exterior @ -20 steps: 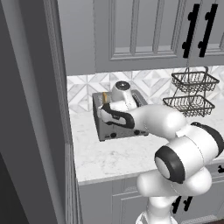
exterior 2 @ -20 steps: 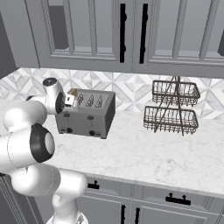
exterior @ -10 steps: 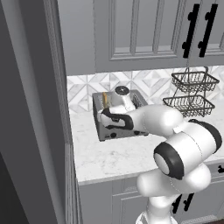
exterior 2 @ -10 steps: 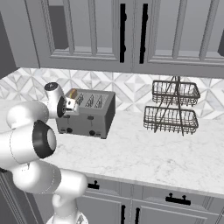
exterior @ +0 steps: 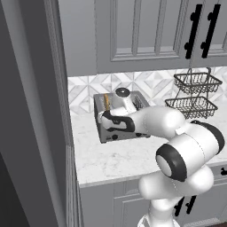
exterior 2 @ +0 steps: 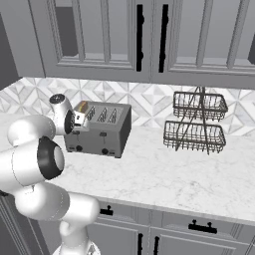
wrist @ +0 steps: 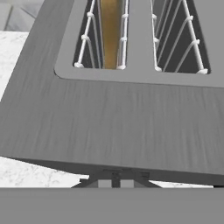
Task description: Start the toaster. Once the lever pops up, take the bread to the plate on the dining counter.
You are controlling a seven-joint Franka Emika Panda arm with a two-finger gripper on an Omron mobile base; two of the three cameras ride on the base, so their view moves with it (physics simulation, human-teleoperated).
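The grey toaster (exterior: 126, 106) (exterior 2: 107, 130) (wrist: 113, 118) stands on the marble counter against the tiled wall. The bread (exterior: 106, 101) (exterior 2: 83, 106) (wrist: 109, 30) stands upright in its leftmost slot, golden crust edge showing. My gripper (exterior: 108, 120) (exterior 2: 77, 124) (wrist: 116, 183) is shut and sits low against the toaster's front face at its left end, the fingertips just under the front top edge. Whether they touch a lever is hidden by the hand. Two black knobs (exterior 2: 104, 151) show low on the front. The plate and the dining counter are out of view.
A two-tier black wire basket (exterior: 195, 94) (exterior 2: 196, 122) stands to the toaster's right. Upper cabinets with black handles (exterior 2: 139, 37) hang above. A tall grey panel (exterior: 33, 115) walls the left side. The counter (exterior 2: 164, 174) runs open in front.
The hand has sunk a little down the toaster's front left end. The toaster and the bread stay where they were.
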